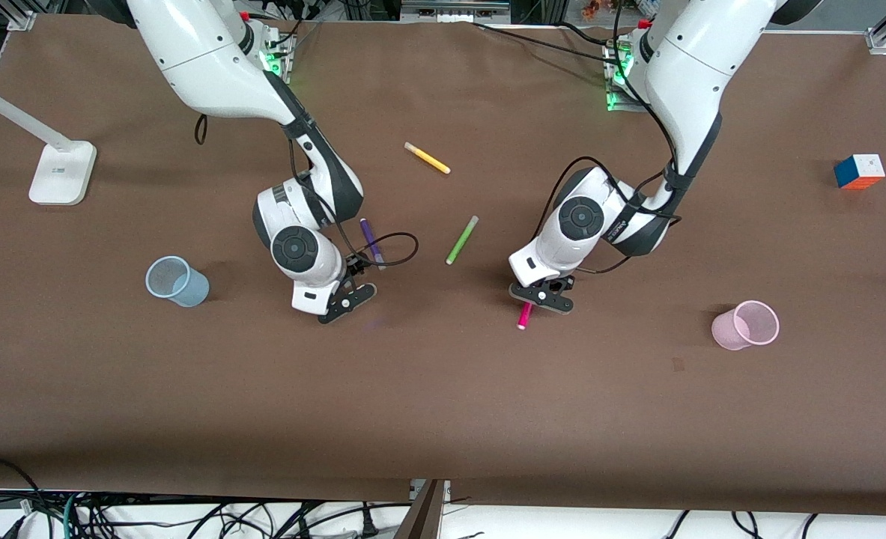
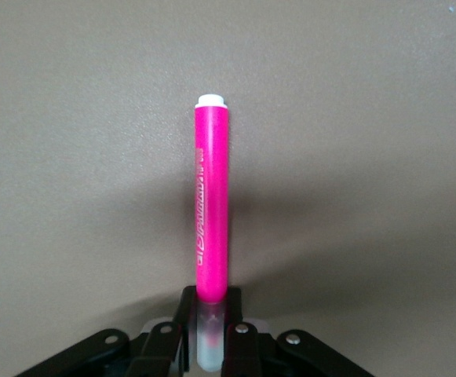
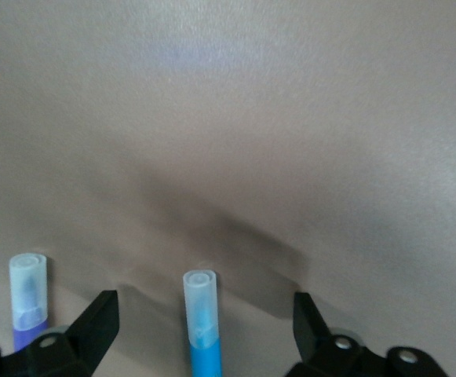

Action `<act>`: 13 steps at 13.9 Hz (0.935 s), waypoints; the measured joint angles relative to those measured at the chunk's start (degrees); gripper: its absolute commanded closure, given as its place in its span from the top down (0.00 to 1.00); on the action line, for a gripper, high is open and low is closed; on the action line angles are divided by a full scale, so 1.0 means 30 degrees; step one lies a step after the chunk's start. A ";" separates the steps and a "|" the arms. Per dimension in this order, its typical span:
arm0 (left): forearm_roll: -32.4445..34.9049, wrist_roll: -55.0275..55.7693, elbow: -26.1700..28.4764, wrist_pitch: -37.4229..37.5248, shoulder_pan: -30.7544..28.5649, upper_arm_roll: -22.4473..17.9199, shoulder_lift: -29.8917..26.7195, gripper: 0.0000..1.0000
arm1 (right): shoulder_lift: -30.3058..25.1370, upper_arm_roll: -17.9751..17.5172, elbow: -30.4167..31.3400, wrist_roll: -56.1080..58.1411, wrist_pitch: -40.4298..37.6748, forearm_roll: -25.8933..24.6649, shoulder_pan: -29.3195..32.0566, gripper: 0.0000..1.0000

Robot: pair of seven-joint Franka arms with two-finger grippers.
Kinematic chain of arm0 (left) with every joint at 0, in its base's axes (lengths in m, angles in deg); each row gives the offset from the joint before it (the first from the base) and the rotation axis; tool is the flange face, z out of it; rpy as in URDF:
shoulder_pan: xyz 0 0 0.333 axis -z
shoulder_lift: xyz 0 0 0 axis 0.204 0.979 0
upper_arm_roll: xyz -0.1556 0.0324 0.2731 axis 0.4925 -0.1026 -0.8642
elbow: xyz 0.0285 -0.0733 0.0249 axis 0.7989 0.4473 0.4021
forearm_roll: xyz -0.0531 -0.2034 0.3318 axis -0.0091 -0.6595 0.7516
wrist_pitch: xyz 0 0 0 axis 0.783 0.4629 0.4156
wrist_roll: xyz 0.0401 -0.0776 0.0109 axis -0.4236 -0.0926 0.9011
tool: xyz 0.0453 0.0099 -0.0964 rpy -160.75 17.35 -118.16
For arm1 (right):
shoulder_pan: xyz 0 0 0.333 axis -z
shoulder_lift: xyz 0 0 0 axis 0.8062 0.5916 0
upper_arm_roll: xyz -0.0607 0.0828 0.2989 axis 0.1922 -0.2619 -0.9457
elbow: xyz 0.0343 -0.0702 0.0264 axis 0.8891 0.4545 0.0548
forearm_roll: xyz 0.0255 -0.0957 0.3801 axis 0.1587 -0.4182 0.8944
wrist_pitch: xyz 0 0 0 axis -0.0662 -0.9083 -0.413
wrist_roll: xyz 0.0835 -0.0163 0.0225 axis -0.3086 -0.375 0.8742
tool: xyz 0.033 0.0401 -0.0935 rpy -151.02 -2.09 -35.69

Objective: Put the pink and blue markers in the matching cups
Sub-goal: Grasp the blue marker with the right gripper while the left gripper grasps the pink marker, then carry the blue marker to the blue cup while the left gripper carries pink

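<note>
On the brown table (image 1: 443, 419), the left tool (image 1: 541, 296) sits low over the middle, its fingers (image 2: 182, 330) closed snugly on the capped end of the pink marker (image 1: 523, 317). In the left wrist view the marker's magenta body (image 2: 212, 208) runs straight out from the grip. In the front view its free end points toward about six o'clock from the tool, nearer the front camera.

The right tool (image 1: 345, 298) is low over the table toward the right arm's end. Its fingers (image 3: 94, 326) are spread wide, and the blue marker (image 3: 202, 322) lies between them, touching neither. This marker cannot be made out in the front view, where the tool and wrist cover it.

A purple marker (image 1: 371, 241) lies just beside the right tool, at roughly one o'clock from it and farther from the front camera; its pale cap (image 3: 29, 289) shows in the right wrist view, outside one finger.

The blue cup (image 1: 177, 281) stands toward the right arm's end of the table, at about nine o'clock from the right tool and well apart from it. The pink cup (image 1: 746, 325) stands toward the left arm's end, at about four o'clock from the left tool.

A green marker (image 1: 462, 239) lies between the two arms. A yellow marker (image 1: 427, 158) lies at about eleven o'clock from it, nearer the bases.
</note>
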 measured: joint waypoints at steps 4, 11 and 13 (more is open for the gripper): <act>0.0000 0.0004 -0.0538 0.1204 -0.0303 -0.0065 -0.0448 0.00 | -0.0123 0.0045 -0.0019 0.0023 0.0003 -0.0002 0.0022 0.00; -0.0032 -0.5623 -0.4173 1.3665 -0.2615 -0.0175 -0.4447 0.00 | -0.0290 0.0023 -0.0090 0.0340 0.0092 -0.0003 -0.0355 0.00; 0.0393 -0.8102 -0.5580 1.6059 -0.3620 -0.0372 -0.4498 0.00 | -0.0861 0.0237 -0.0420 0.2300 -0.0446 -0.0005 -0.0002 0.00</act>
